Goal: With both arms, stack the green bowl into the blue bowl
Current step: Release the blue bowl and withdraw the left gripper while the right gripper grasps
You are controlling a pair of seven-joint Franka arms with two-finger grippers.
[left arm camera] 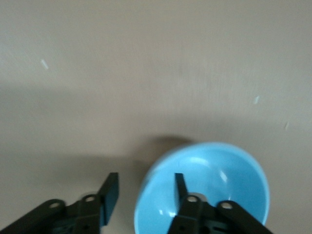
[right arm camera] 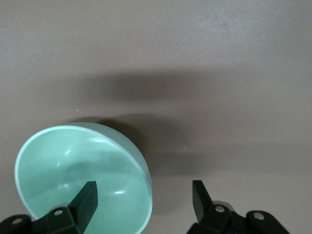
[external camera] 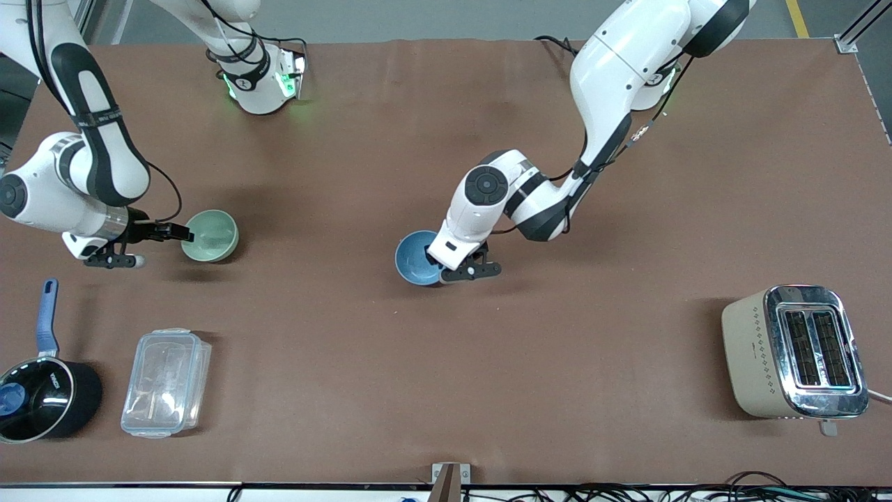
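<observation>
Green bowl (external camera: 211, 236) on the surface (external camera: 446, 362) sits with its rim between your right claw's (external camera: 182, 233) wide-open fingers, ungripped, while your left claw (external camera: 446, 268) straddles the blue bowl's (external camera: 416, 258) rim mid-surface, parted; next, close right and lift.

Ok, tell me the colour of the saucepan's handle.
Blue, on the round black saucepan; its straight handle shows only in the front view.
</observation>
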